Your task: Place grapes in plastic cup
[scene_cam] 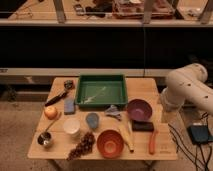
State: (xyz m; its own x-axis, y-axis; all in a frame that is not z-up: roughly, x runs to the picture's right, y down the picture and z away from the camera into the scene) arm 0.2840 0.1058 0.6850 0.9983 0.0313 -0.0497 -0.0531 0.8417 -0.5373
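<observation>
The grapes (82, 146), a long dark purple-brown bunch, lie on the wooden table (150, 85) near its front edge, between a small metal cup (45, 139) and an orange bowl (110, 143). The pale plastic cup (71, 126) stands upright just behind and to the left of the grapes. My white arm (187, 89) shows, beside the table's right edge. My gripper is in view.
A green tray (101, 91) sits at the back centre and a purple bowl (139, 110) to its right front. Also on the table are a banana (129, 136), an orange-red carrot-like piece (152, 142), an apple (50, 112), a blue sponge (69, 105), a grey-blue round object (92, 120) and a black brush (56, 97).
</observation>
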